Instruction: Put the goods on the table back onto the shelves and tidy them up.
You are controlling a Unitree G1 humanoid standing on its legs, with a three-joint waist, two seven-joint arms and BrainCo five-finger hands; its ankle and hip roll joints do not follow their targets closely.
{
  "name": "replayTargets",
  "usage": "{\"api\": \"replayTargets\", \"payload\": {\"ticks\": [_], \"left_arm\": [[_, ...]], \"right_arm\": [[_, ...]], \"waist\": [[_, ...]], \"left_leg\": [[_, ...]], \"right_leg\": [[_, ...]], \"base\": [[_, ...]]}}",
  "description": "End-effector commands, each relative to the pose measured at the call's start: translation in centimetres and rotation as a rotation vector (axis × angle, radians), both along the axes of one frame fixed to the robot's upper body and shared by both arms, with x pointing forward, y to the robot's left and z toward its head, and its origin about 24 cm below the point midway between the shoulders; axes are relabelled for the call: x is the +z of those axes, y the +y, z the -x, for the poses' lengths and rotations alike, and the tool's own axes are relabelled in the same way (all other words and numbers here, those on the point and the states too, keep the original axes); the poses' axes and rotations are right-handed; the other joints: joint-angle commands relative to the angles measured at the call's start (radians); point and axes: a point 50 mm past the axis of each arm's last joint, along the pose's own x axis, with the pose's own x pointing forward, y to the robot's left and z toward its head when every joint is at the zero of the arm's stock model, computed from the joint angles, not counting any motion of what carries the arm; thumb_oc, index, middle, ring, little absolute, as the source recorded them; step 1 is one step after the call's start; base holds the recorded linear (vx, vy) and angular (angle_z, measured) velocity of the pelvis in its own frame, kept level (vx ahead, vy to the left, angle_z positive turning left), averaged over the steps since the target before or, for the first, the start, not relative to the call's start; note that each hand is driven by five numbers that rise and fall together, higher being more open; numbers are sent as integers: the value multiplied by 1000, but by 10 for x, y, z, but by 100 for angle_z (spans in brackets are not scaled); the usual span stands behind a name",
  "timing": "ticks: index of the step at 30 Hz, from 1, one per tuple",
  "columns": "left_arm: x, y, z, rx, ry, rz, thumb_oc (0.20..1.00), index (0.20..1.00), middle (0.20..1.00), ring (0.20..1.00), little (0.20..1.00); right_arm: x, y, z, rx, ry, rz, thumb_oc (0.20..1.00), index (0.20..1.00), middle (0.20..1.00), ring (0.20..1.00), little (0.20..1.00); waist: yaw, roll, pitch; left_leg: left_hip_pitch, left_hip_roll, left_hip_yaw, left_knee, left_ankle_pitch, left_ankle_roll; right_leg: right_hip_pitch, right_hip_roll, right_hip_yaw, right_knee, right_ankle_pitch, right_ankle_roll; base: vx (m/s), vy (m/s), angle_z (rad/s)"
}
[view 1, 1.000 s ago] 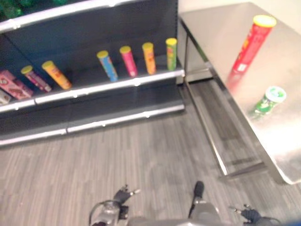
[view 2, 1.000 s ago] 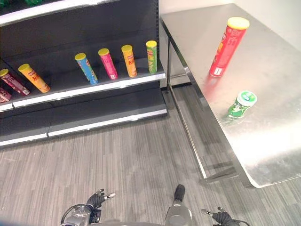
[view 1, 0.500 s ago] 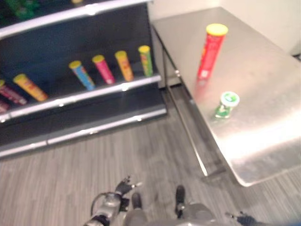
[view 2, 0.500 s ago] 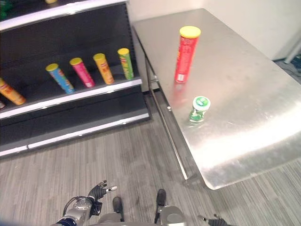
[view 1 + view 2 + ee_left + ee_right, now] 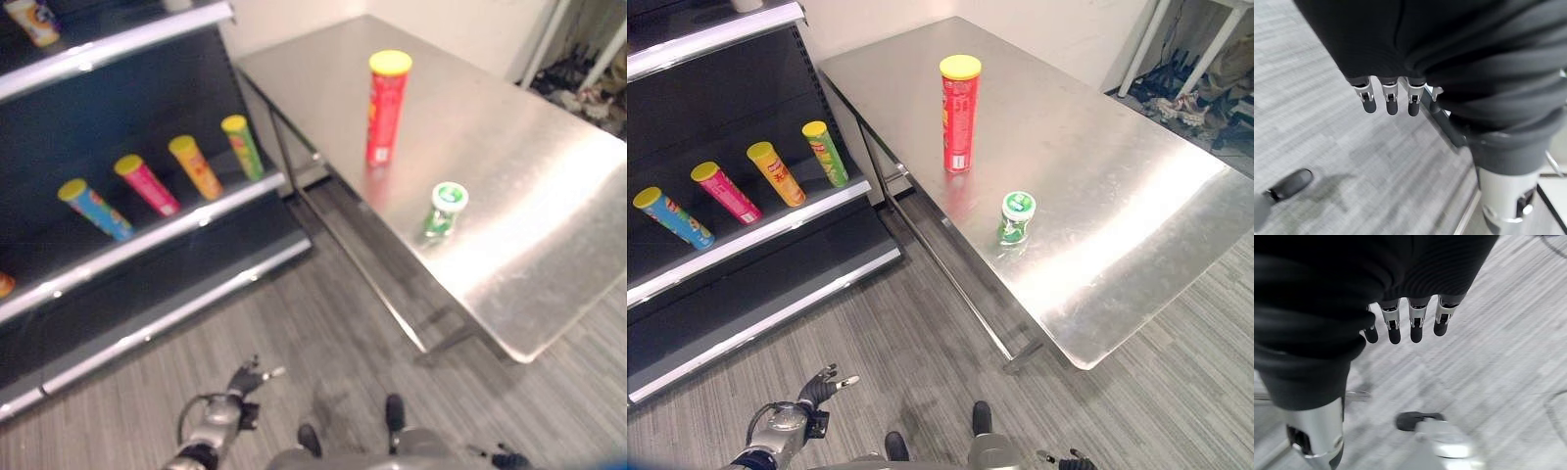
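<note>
Right eye view, red can (image 5: 959, 113) and green cup (image 5: 1016, 216) upright on table (image 5: 1136, 196), both hands empty, fingers relaxed

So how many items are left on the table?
2: a tall red can standing upright, and a small green cup nearer the table's front edge.

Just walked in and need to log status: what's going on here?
Nothing is being handled yet. Both goods stand on the steel table: a tall red can with a yellow lid and a small green cup nearer its front edge. Four colourful cans lean on the dark shelf to the left. The left robot hand and the right robot hand hang low over the floor, open and empty.
</note>
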Motion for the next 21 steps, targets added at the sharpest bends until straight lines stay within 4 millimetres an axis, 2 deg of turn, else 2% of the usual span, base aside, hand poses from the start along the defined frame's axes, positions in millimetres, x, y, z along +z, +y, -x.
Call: {"api": "replayTargets", "payload": {"ticks": [1, 2, 3, 4, 7, 10, 13, 15, 16, 17, 19, 20, 21], "left_arm": [[3, 17, -2, 29, 5, -53, 1000, 1000, 1000, 1000, 1000], [1, 19, 3, 33, 23, -57, 1000, 1000, 1000, 1000, 1000], [1, 18, 3, 31, 23, -56, 1000, 1000, 1000, 1000, 1000], [-2, 18, 10, 45, 46, -49, 1000, 1000, 1000, 1000, 1000], [-6, 13, 14, 60, 64, -30, 1000, 1000, 1000, 1000, 1000], [-9, 11, 19, 67, 83, -22, 1000, 1000, 1000, 1000, 1000], [-10, 9, 21, 51, 90, -5, 1000, 1000, 1000, 1000, 1000], [-11, 8, 24, 46, 94, 6, 1000, 1000, 1000, 1000, 1000], [-11, 8, 25, 47, 94, 7, 1000, 1000, 1000, 1000, 1000], [-11, 6, 25, 35, 89, 12, 1000, 1000, 1000, 1000, 1000], [-10, 5, 26, 23, 75, 22, 1000, 1000, 1000, 1000, 1000], [-10, 5, 26, 23, 75, 22, 1000, 1000, 1000, 1000, 1000], [-10, 3, 26, 13, 61, 28, 1000, 1000, 1000, 1000, 1000]], "right_arm": [[21, -40, -8, -267, -155, 76, 1000, 1000, 1000, 1000, 1000], [27, -54, -1, -350, -184, 101, 1000, 1000, 1000, 1000, 1000], [27, -54, 0, -352, -183, 102, 1000, 1000, 1000, 1000, 1000], [46, -87, 16, -526, -257, 186, 1000, 1000, 1000, 1000, 1000], [85, -136, 34, -751, -419, 315, 1000, 1000, 1000, 1000, 1000], [135, -173, 29, -793, -624, 418, 1000, 1000, 1000, 1000, 1000], [194, -199, 5, -680, -833, 492, 1000, 1000, 1000, 1000, 1000], [232, -203, -18, -551, -945, 551, 1000, 1000, 1000, 1000, 1000], [232, -203, -18, -550, -945, 552, 1000, 1000, 1000, 1000, 1000], [276, -199, -48, -343, -999, 664, 1000, 1000, 1000, 1000, 1000], [317, -178, -85, -71, -1046, 769, 1000, 1000, 1000, 1000, 1000], [317, -178, -85, -71, -1047, 769, 1000, 1000, 1000, 1000, 1000], [351, -147, -113, 141, -1167, 817, 1000, 1000, 1000, 1000, 1000]], "waist": [[-10, -31, -2], [-15, -33, -3], [-14, -32, -3], [-22, -34, -6], [-30, -40, -6], [-35, -44, -10], [-28, -51, -15], [-24, -53, -18], [-25, -52, -18], [-15, -55, -17], [-1, -55, -15], [-1, -55, -16], [11, -53, -14]], "left_leg": [[-22, 15, -9, 10, -16, -64], [-23, 14, -9, 10, -17, -65], [-23, 14, -10, 10, -17, -65], [-23, 14, -7, 10, -20, -68], [-28, 17, -9, 10, -23, -73], [-32, 24, -3, 10, -22, -85], [-33, 37, 7, 10, -13, -104], [-29, 44, 14, 10, -10, -111], [-28, 45, 13, 10, -10, -111], [-24, 52, 17, 10, -5, -120], [-14, 58, 26, 10, 1, -128], [-15, 58, 26, 10, 1, -128], [-4, 63, 32, 11, 4, -134]], "right_leg": [[39, -129, -27, 49, -122, 156], [41, -131, -34, 47, -122, 158], [42, -131, -35, 46, -122, 158], [45, -136, -52, 45, -121, 165], [48, -141, -78, 44, -123, 170], [52, -141, -103, 35, -124, 172], [64, -135, -130, 26, -125, 172], [73, -134, -146, 26, -130, 170], [73, -133, -146, 26, -130, 170], [81, -131, -158, 33, -137, 167], [94, -128, -171, 33, -142, 164], [94, -128, -171, 33, -141, 164], [109, -124, -182, 32, -148, 161]], "base": [[0, 0, 0], [17, 6, 6], [52, 2, 12], [52, -3, 16], [43, -17, 20], [29, -34, 19], [35, -60, 6], [30, -48, 10], [24, -57, 10], [26, -57, 9], [19, -50, 5], [21, -43, 3], [14, -29, 8]]}}
